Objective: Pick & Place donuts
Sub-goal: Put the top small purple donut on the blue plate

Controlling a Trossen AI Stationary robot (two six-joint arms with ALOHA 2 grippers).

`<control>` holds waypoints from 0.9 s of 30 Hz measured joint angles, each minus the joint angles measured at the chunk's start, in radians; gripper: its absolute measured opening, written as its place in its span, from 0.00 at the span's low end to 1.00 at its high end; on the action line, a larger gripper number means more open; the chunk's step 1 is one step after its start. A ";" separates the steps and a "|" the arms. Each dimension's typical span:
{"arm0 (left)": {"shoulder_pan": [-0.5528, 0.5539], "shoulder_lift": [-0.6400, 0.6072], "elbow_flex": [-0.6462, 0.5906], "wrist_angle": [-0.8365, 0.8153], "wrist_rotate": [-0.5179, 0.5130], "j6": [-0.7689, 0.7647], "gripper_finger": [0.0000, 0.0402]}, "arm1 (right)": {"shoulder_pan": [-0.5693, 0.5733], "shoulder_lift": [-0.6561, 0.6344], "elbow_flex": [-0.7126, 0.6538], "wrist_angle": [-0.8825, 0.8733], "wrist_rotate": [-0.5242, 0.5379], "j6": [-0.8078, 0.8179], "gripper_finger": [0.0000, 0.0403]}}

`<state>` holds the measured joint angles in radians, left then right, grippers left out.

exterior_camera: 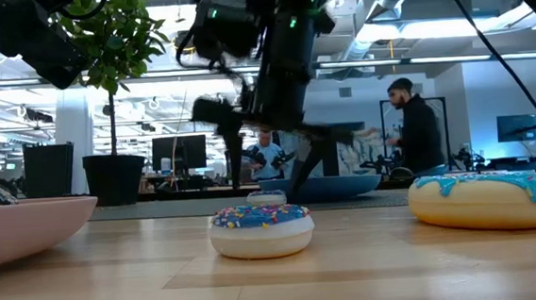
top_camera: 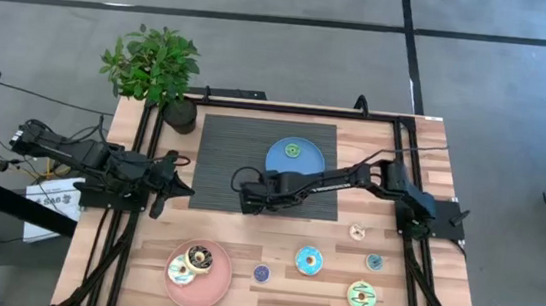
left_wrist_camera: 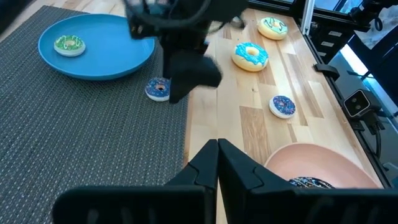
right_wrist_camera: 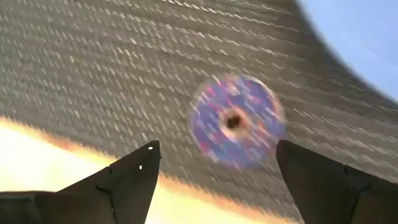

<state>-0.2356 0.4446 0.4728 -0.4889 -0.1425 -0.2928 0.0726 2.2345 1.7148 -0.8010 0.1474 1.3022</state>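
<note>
At far left we see the left gripper [top_camera: 181, 188] pinched closed, empty, beside the round pink plate [top_camera: 223, 279]. Further right, the right gripper [right_wrist_camera: 214, 177] hangs spread wide over a small blue sprinkled ring donut [right_wrist_camera: 236, 121] on the dark woven mat [top_camera: 223, 148], near the round blue plate [top_camera: 277, 159].

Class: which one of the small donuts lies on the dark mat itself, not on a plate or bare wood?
The small blue sprinkled donut beside the blue plate, under the right gripper's open fingers.
</note>
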 joint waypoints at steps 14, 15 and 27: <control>0.000 0.000 0.000 -0.003 0.001 -0.009 0.00 | 0.015 0.023 0.000 0.016 0.061 0.026 0.77; 0.000 0.000 0.000 -0.003 0.001 -0.010 0.00 | 0.015 0.022 0.000 0.016 0.060 0.027 0.77; 0.000 0.000 0.000 -0.018 0.001 -0.010 0.00 | 0.015 0.024 -0.001 0.015 0.079 0.034 0.65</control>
<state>-0.2359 0.4446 0.4728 -0.5068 -0.1413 -0.3031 0.0877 2.2589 1.7134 -0.7864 0.2264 1.3361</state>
